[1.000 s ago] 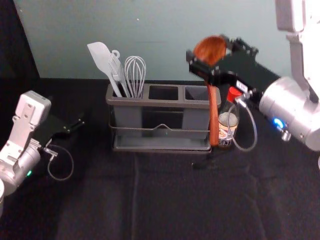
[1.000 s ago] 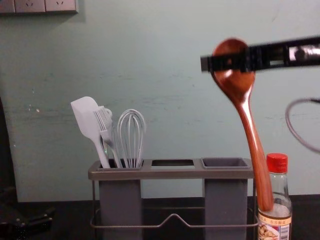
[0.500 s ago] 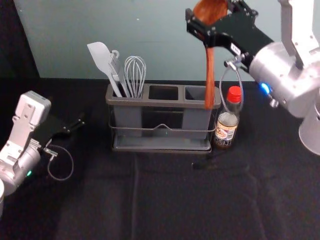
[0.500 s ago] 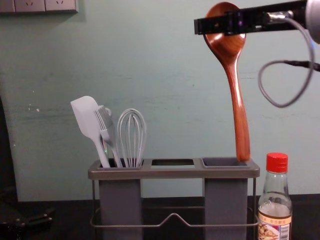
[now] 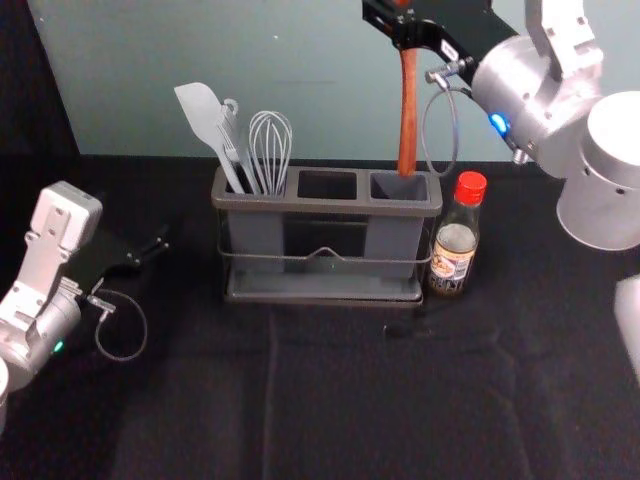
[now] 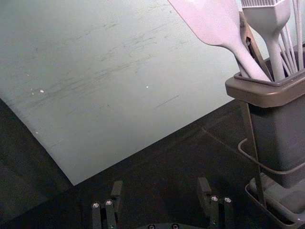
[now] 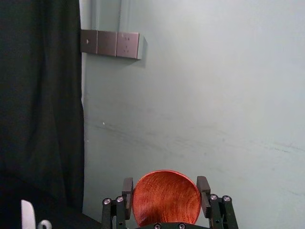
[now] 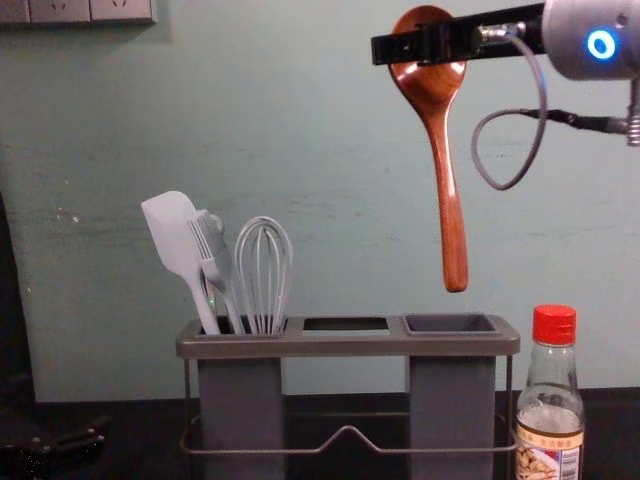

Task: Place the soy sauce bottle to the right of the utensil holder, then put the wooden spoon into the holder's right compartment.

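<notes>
Loads of room over the worktop [image 5: 400, 400] before the holder [image 5: 325, 207], but spatula [image 8: 172, 235], brush [image 8: 209, 247] and whisk [image 8: 264, 275] stick up left, soy sauce bottle [image 5: 455, 240] blocks low beside its right end.

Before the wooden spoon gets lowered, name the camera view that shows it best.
The chest view: the wooden spoon appears there from bowl to handle tip, hanging above the right compartment. The head view shows mainly its handle, the bowl mostly cut off; the right wrist view shows its bowl, held in the right end effector.
</notes>
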Robot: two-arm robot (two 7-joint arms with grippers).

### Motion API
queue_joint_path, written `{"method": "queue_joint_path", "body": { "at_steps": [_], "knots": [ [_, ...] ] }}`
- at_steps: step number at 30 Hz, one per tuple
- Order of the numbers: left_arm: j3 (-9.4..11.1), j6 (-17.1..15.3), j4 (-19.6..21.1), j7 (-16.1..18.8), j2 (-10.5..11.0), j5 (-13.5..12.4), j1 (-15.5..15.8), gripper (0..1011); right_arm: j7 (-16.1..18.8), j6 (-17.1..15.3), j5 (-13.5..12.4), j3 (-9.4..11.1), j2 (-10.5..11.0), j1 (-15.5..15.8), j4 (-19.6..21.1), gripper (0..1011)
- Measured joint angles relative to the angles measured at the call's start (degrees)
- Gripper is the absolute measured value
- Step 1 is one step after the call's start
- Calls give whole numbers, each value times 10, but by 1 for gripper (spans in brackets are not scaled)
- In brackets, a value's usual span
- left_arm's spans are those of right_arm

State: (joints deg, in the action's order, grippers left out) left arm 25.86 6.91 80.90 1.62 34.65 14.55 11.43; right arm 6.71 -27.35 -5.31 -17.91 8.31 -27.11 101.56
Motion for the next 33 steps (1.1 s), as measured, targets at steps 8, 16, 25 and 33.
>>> {"method": "queue_joint_path", "body": {
  "at_steps": [8,16,25,33],
  "knots": [
    [0,0,0,0,0,0,0,1005,2,10,14,-1,-17,-24,-50,830],
    [0,0,0,0,0,0,0,1005,17,34,25,0,-25,-38,-97,829],
    [0,0,0,0,0,0,0,1005,30,45,34,5,-32,-42,-125,830],
    [0,0,0,0,0,0,0,1005,38,47,41,11,-37,-36,-133,830]
  ]
}}
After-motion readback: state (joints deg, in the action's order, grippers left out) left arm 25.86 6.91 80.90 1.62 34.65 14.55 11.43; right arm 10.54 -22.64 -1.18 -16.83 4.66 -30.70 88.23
